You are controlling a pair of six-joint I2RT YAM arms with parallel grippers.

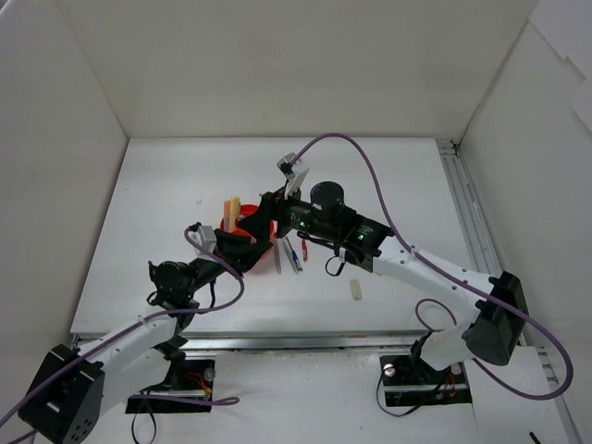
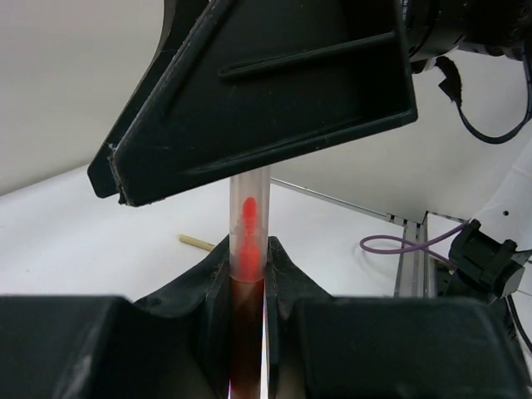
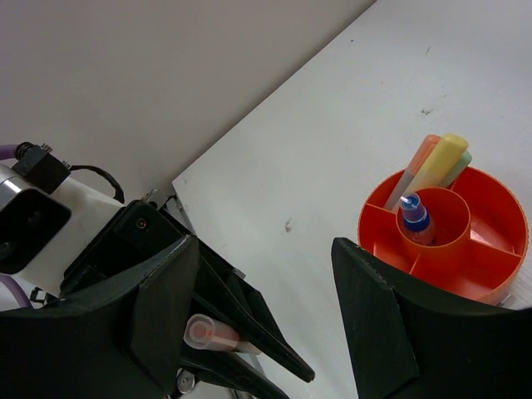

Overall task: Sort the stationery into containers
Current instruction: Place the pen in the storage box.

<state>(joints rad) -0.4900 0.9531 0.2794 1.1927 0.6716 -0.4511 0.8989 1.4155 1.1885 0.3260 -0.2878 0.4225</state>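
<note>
The orange-red divided bowl stands mid-table, mostly covered by both grippers. In the right wrist view the bowl holds orange, yellow and green markers upright in a back compartment and a blue-white marker in its centre cup. My left gripper is shut on a red pen with a clear cap, held upright high above the bowl. My right gripper is open and empty and hovers over it, and the pen shows by its left finger.
A grey pen, a blue pen and a short red pen lie on the table right of the bowl. A beige eraser lies nearer the front. White walls enclose the table on three sides.
</note>
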